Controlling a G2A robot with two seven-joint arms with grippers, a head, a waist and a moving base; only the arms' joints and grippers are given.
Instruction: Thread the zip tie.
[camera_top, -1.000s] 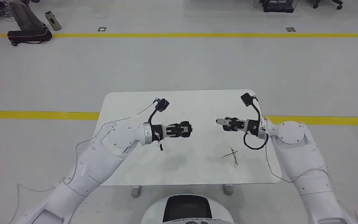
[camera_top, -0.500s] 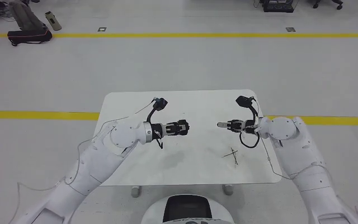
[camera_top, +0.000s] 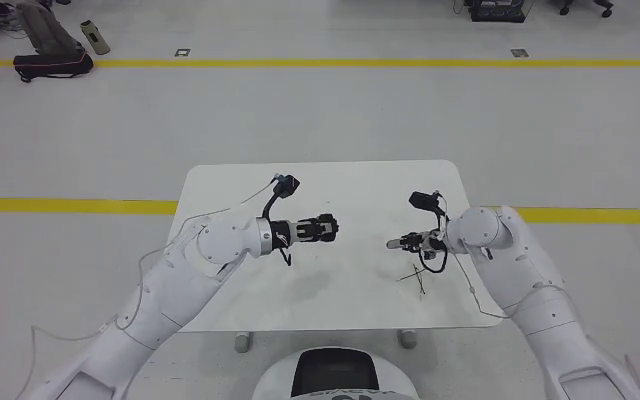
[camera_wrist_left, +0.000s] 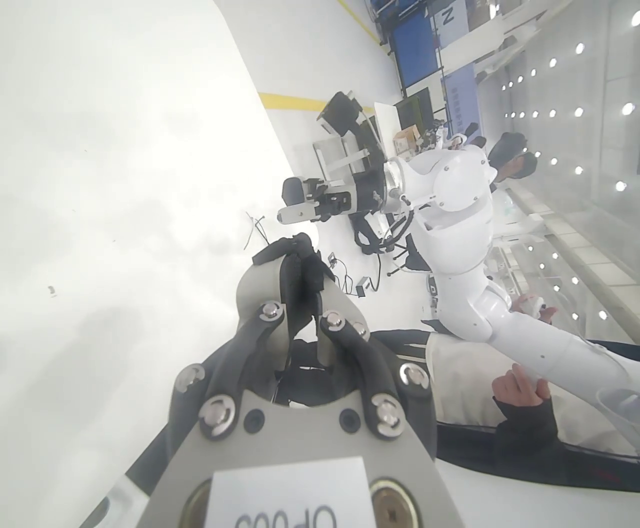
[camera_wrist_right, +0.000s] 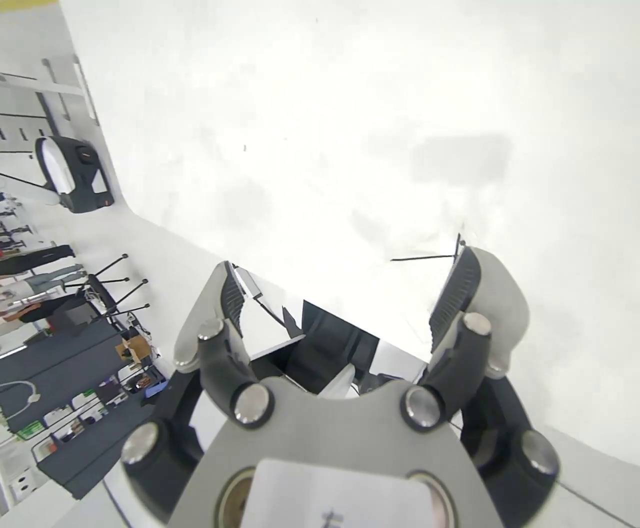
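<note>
Thin black zip tie (camera_top: 417, 277), strands crossed, flat on smooth white tabletop (camera_top: 350, 180) near right pincer (camera_wrist_right: 350, 282): ribbed pads spread wide, empty. Left pincer (camera_wrist_left: 295, 255) pressed closed, nothing visibly held.

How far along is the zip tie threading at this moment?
Nothing looks done: the zip tie lies loose on the table. In hand: the right end effector, open, hovers near it; the left end effector is shut, farther away. To do: grasp and thread it.
</note>
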